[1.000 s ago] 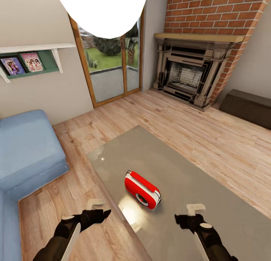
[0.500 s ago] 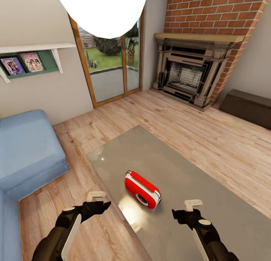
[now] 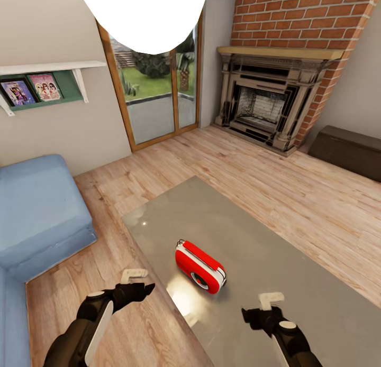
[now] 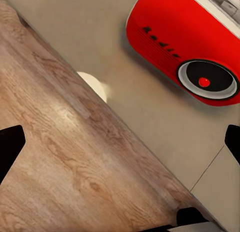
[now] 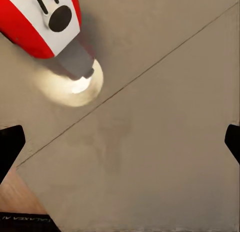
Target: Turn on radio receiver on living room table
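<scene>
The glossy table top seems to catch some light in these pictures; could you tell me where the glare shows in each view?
Head view: a bright patch on the table just in front of the radio receiver, plus a blown-out white lamp at the top. Left wrist view: a pale spot at the table's edge. Right wrist view: a warm round glow beside the radio.

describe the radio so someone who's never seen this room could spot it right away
Start at the large low table with the glossy grey-beige top, on the wood floor between the blue sofa and the brick fireplace. The radio receiver sits near the table's left edge. It is a small rounded red box with white edge trim and a round dark dial on its face, nothing else near it.
</scene>
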Tool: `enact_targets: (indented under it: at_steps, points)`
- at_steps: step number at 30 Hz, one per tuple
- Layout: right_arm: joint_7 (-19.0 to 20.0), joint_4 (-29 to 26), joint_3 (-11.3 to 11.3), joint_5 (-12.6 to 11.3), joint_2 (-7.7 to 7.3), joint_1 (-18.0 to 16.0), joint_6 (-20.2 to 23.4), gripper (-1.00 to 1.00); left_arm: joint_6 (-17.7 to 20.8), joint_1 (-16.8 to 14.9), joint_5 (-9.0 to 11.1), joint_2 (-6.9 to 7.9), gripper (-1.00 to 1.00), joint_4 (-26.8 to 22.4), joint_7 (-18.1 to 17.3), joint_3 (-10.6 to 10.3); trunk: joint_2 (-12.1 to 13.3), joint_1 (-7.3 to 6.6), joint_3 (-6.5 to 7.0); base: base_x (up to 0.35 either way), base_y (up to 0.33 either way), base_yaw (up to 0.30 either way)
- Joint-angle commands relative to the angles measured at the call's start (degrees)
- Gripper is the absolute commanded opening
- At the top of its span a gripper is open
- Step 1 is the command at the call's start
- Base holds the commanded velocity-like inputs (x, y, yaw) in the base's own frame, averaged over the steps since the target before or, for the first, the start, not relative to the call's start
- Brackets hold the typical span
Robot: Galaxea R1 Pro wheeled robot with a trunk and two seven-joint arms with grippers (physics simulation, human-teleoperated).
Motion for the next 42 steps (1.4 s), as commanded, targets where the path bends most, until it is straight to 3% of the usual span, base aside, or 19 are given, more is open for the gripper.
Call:
enact_targets:
  at_steps: [1,12,28,29,39,42]
  points:
    - [0.0,0.3,0.1,0.1,-0.06,0.3,0.0,1.0,0.0,0.0,0.0,0.02,1.0,-0.1,0.0,0.0,0.0,0.0,0.0,0.0,0.0,0.0]
    - [0.1,3.8,1.0,1.0,-1.19,3.1,0.7,1.0,0.1,0.0,0.0,0.09,1.0,-0.5,0.0,0.0,0.0,0.0,0.0,0.0,0.0,0.0]
    - [0.0,-1.3,1.1,1.2,-1.34,3.1,5.9,1.0,0.1,0.0,-0.1,0.09,1.0,-0.5,0.0,0.0,0.0,0.0,-0.81,0.0,0.0,0.0]
    - [0.0,-15.7,1.1,1.3,-1.36,3.1,10.5,1.0,0.1,0.0,-0.1,0.09,1.0,-0.4,0.0,0.0,0.0,0.0,-0.9,0.0,0.0,0.0]
    - [0.0,-18.6,1.1,4.9,-1.35,3.1,10.6,1.0,0.0,0.0,-0.2,0.08,1.0,-0.4,0.0,0.0,0.0,0.0,-1.81,0.0,0.0,0.0]
    - [0.0,-19.2,1.0,7.4,-1.26,3.1,10.6,1.0,0.0,0.0,-0.2,0.09,1.0,-0.4,0.0,0.0,0.0,0.0,-2.09,0.0,0.0,0.0]
